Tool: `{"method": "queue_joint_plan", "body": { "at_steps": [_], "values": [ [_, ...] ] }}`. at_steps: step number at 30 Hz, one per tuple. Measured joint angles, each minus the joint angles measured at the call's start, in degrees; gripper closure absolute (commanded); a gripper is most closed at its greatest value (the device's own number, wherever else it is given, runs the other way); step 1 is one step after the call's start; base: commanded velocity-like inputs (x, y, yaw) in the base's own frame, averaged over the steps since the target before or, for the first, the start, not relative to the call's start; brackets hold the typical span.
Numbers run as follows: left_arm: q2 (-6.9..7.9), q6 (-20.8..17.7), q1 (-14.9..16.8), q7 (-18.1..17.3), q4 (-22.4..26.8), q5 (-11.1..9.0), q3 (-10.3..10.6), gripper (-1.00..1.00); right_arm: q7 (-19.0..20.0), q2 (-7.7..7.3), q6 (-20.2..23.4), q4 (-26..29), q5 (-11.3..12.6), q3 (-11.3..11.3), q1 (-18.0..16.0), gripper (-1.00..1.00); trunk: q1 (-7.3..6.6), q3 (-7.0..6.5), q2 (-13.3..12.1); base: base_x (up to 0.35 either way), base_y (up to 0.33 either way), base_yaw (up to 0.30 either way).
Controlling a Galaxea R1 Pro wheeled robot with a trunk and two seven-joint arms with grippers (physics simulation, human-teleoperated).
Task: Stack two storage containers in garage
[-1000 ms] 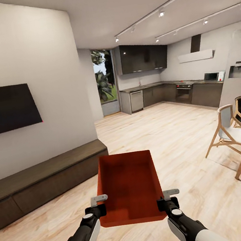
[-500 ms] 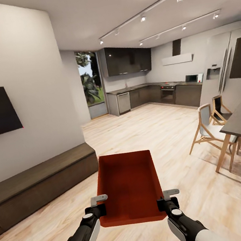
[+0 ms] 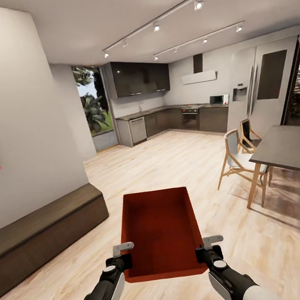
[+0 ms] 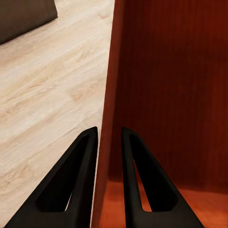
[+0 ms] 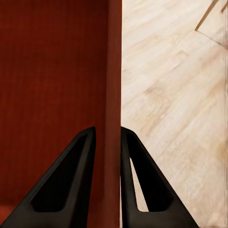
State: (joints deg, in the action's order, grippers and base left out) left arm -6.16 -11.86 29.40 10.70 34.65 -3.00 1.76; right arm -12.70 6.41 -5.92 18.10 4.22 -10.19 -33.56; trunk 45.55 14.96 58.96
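Over the wood floor (image 3: 181, 164), out in front of the trunk: one orange-red bin (image 3: 160, 232), level for carrying. Left end effector (image 3: 123, 255) pinched shut on its left wall, right end effector (image 3: 206, 248) clamped likewise on its right wall, balancing the load.

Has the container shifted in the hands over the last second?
No. The container sits the same between the left hand and right hand; the room slid leftward because the camera turned.

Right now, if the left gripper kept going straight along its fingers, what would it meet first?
The left gripper already straddles the storage container's side wall, so pushing on just slides it along that wall. Beyond lies the wood floor, likely before the dark bench.
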Motion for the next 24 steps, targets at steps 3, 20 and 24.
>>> {"method": "queue_joint_plan", "body": {
  "at_steps": [3, 20, 24],
  "values": [
    [-0.03, -0.1, 0.0, 0.0, 0.1, 0.1, -0.1, 1.0, 0.0, 0.0, 0.0, 0.0, 0.0, 0.0, 0.0, 1.0, 0.0, 0.0, 0.0, 0.0, 0.0, -0.245],
    [-0.01, -0.1, 0.0, 0.0, 0.1, 0.1, -0.1, 1.0, 0.0, 0.0, 0.0, 0.0, 0.0, 0.0, 0.0, 1.0, 0.0, 0.0, 0.0, 0.0, 0.0, -0.245],
    [0.0, -0.1, 0.0, 0.0, 0.1, 0.0, 0.0, 1.0, 0.0, 0.0, 0.0, 0.0, 0.0, 0.0, 0.0, 1.0, 0.0, 0.0, 0.0, 0.0, 0.0, -0.245]
  ]
}}
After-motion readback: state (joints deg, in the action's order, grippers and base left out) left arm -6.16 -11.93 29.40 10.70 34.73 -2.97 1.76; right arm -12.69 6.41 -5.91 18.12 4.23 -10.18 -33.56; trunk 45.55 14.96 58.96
